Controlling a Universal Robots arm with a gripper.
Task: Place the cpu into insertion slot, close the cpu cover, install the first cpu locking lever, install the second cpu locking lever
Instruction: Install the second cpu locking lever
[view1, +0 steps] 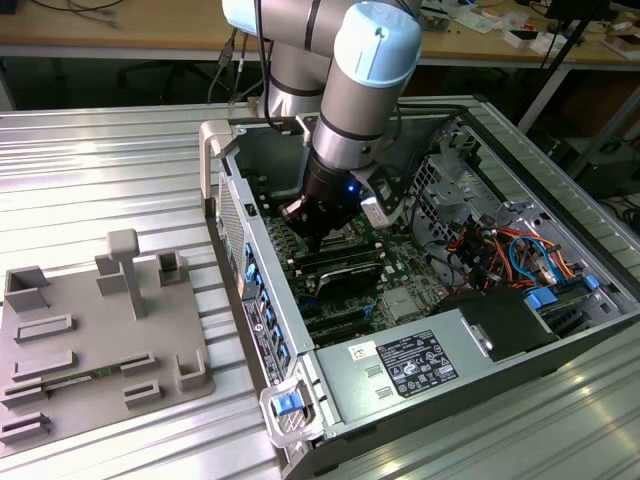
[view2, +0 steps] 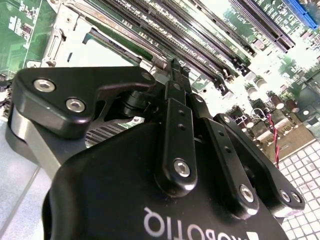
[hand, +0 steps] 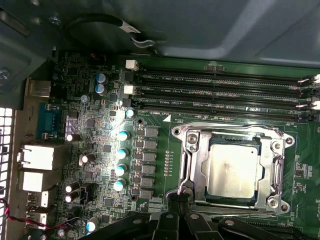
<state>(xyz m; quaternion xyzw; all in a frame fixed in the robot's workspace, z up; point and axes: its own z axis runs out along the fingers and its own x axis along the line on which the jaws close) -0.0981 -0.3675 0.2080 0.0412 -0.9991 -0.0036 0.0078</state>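
End effector (view2: 175, 75): one, fingers drawn together to narrow tip, nothing held; tip at socket's near edge in first wrist view (hand: 176, 207). Exterior view: end effector (view1: 318, 238) low inside open computer case (view1: 262, 300), over green board.
Cpu (hand: 233, 170): one, silver-grey square, seated flat in insertion slot (hand: 197, 172), just beyond tip.
Cpu cover (hand: 270, 135): one, silvery frame, appears lying down around chip.
Memory slots (hand: 215, 95): several long black rows, beyond socket.
Locking levers: state unclear.
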